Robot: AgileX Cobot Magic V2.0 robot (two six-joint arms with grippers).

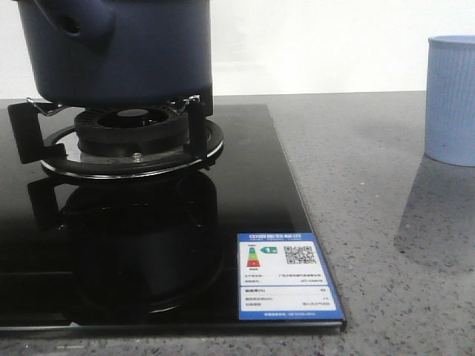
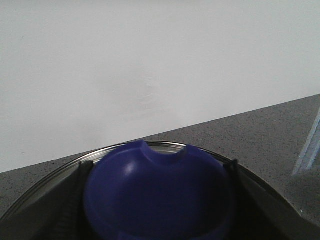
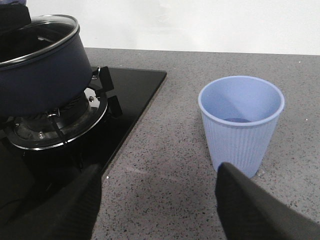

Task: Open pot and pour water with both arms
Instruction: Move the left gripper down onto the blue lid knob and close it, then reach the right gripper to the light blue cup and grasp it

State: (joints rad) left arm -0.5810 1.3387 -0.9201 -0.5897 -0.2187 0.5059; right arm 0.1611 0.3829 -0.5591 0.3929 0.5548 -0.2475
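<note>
I am working both arms at a grey speckled stone counter [image 1: 386, 222] with a black glass gas hob [image 1: 148, 245] set into its left part. The large dark navy-blue round pot [image 1: 119, 52] with matte straight sides sits on the burner's black metal pan supports [image 1: 137, 133], towards the counter's back left corner, its stubby hollow handle facing me. A glass lid with a steel rim [image 3: 47, 35] still covers the pot. My left gripper [image 2: 157, 200] is at the lid's rounded blue knob [image 2: 157, 195], a dark finger [image 2: 70, 210] showing on either side of it, but I cannot tell whether the jaws are pressing on it or merely straddling it. My right gripper [image 3: 160, 200] hangs wide apart and empty above bare counter, just off the hob's right edge, with a pale blue ribbed plastic cup [image 3: 241, 122] standing beyond it towards the counter's right edge. I judge the task barely begun: the lid is not yet lifted, and pouring water from the cup into the pot remains.
</note>
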